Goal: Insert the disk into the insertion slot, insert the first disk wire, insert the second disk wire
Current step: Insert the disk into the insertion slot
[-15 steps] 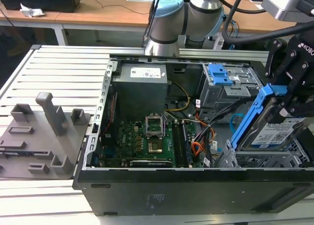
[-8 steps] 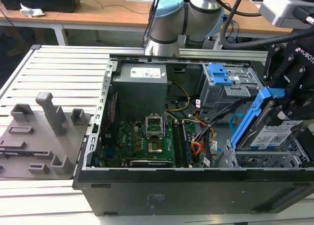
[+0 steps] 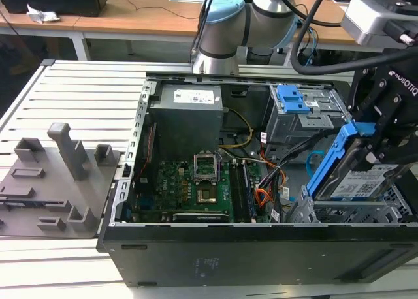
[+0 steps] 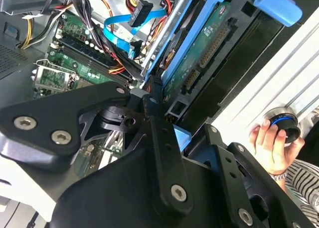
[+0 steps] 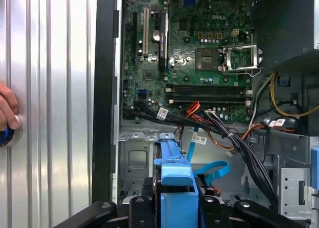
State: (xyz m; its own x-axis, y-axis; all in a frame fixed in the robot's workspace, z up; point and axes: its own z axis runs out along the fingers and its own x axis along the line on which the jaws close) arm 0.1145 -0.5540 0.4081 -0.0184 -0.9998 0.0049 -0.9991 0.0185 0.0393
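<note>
Robotics lab; robot arm (image 3: 222,25), open computer case (image 3: 261,253) on slatted metal bench (image 3: 78,83); desks (image 3: 130,21) behind

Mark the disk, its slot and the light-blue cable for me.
disk (image 3: 363,181): exterior view, on its white label.
slot (image 3: 356,214): exterior view, on its perforated grey metal.
light-blue cable (image 5: 223,164): first wrist view, on the loop's curve.
</note>
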